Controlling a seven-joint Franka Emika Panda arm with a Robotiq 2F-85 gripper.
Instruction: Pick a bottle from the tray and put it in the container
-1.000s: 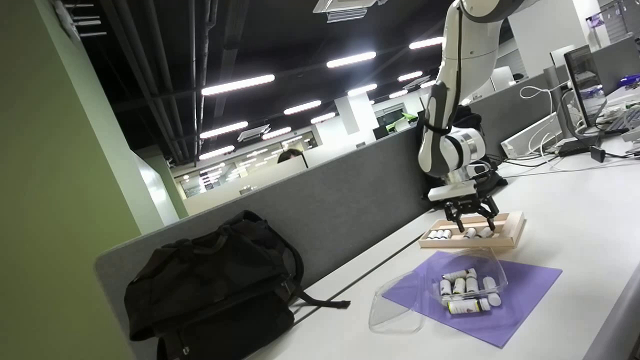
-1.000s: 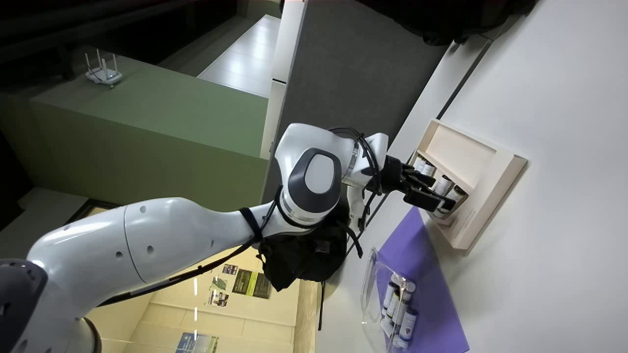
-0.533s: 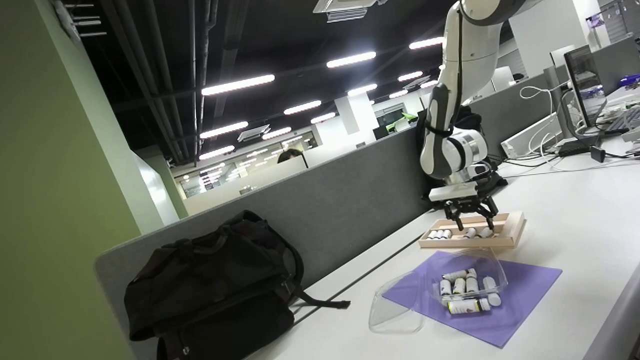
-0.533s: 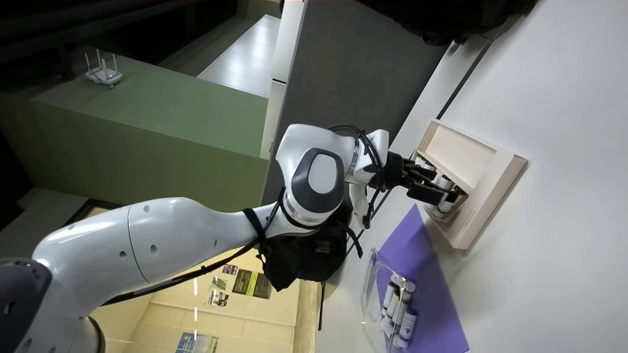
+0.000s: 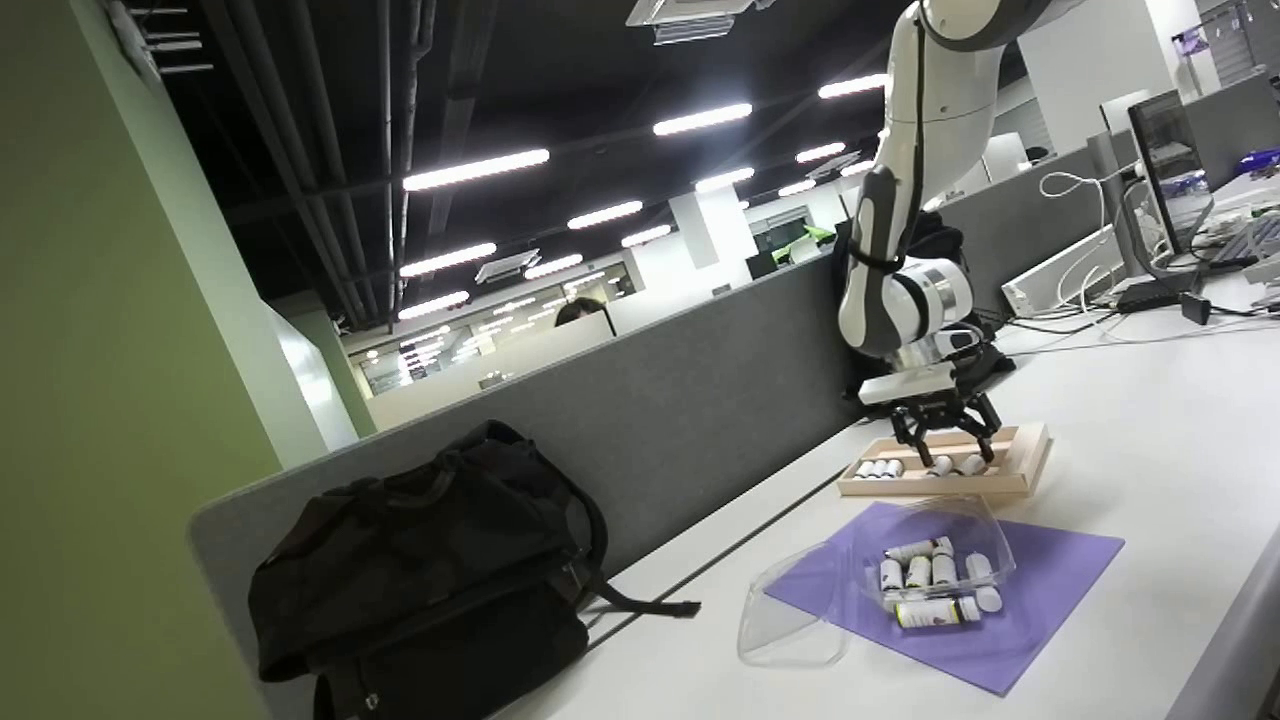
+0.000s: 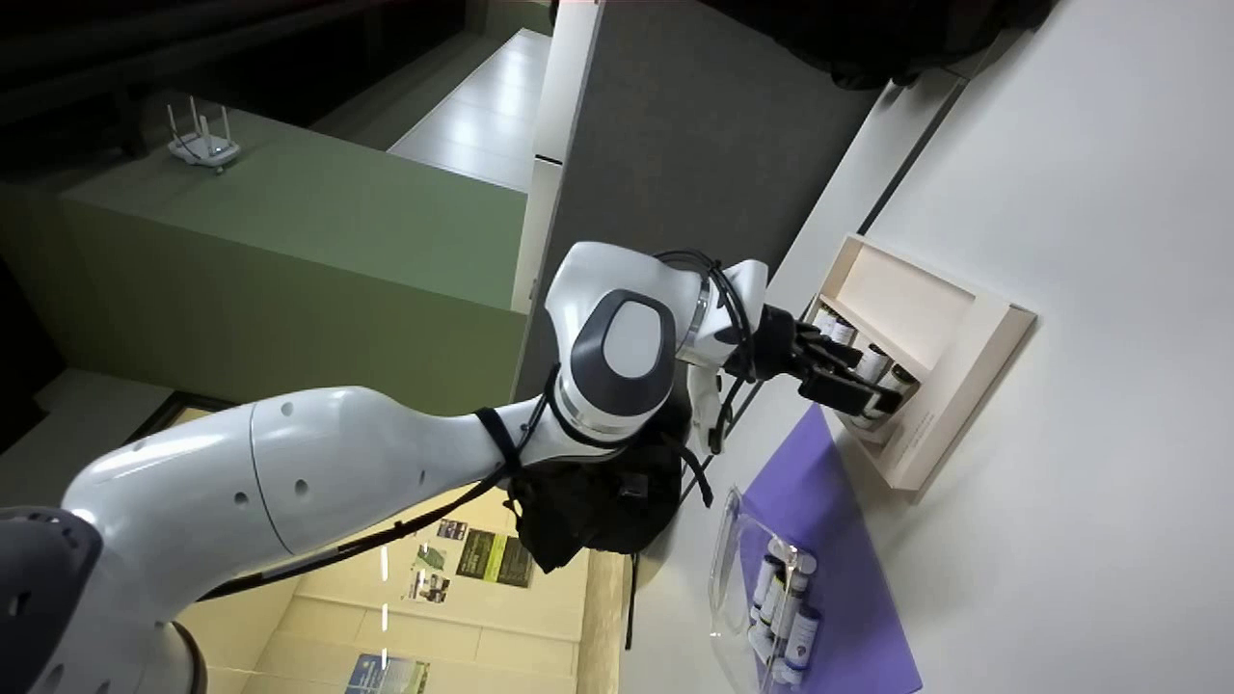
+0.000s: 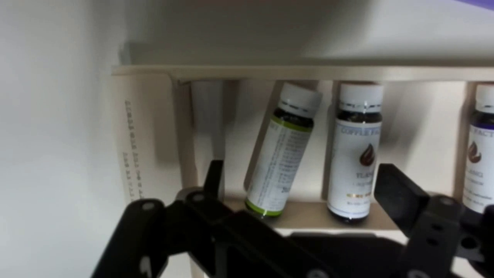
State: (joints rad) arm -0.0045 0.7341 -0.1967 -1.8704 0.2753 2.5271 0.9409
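Note:
The tray is a tan wooden box point(image 5: 1028, 462) with a low rim, also in the exterior view point(image 6: 954, 400) and wrist view point(image 7: 148, 139). In its narrow compartment lie a slanted bottle with green bands point(image 7: 279, 162), a straight white-labelled bottle point(image 7: 351, 166) and another at the right edge point(image 7: 478, 166). My gripper point(image 5: 957, 459) is open and empty just over the tray; its fingers point(image 7: 299, 170) straddle the slanted and straight bottles in the wrist view. The container appears to be a clear plastic box point(image 5: 950, 515) holding several bottles, on a purple sheet point(image 5: 1050, 580).
A clear plastic lid point(image 5: 795, 620) lies beside the box. A grey partition point(image 5: 720, 400) runs behind the desk, with a black backpack point(image 5: 430, 580) against it. A monitor point(image 5: 1170, 170) and cables stand at the far right. The tray's divider is close to my fingers.
My open gripper has stayed in place over the tray. The bottles, tray and plastic box have not moved.

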